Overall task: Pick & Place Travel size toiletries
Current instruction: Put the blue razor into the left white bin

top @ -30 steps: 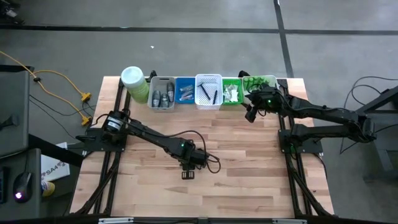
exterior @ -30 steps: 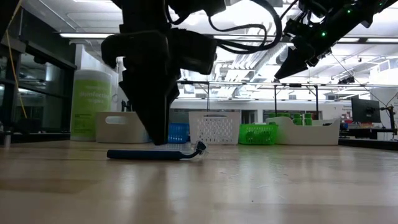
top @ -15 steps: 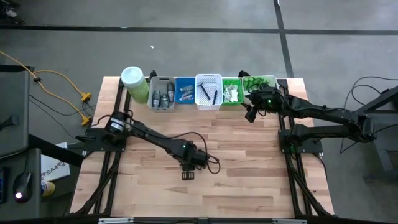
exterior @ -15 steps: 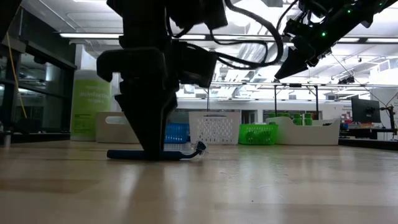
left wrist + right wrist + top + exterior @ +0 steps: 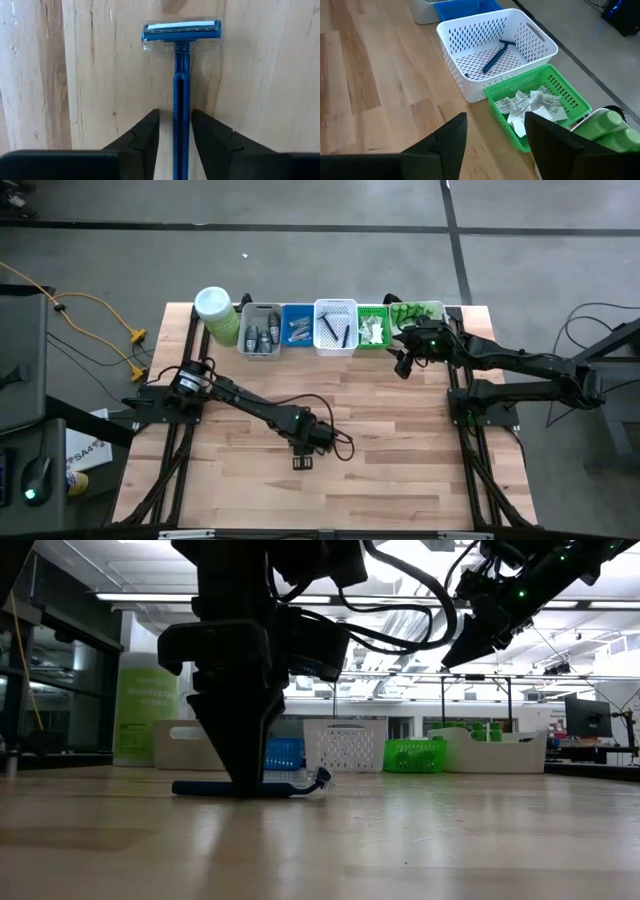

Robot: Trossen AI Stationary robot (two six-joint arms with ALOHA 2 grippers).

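Note:
A blue razor [image 5: 181,100] lies flat on the wooden table [image 5: 400,440], near its middle. Its capped head [image 5: 181,31] points away from my left gripper. My left gripper [image 5: 176,150] points down over the handle and is open. One finger stands on each side of the handle, and the tips are down at table level [image 5: 243,785]. A gap shows between the handle and each finger. My right gripper [image 5: 495,145] hangs open, with nothing in it, above the table in front of the far bins [image 5: 403,365].
Along the far edge stand a pale-green jar [image 5: 215,315], a grey bin [image 5: 260,330], a blue bin [image 5: 297,326], a white basket [image 5: 495,50] holding another razor, a green basket [image 5: 540,107] of sachets and a tray of green bottles [image 5: 420,315]. Bare wood surrounds the razor.
My left gripper has come down over the razor until its fingertips are at table level on either side of the handle. The razor has stayed where it was.

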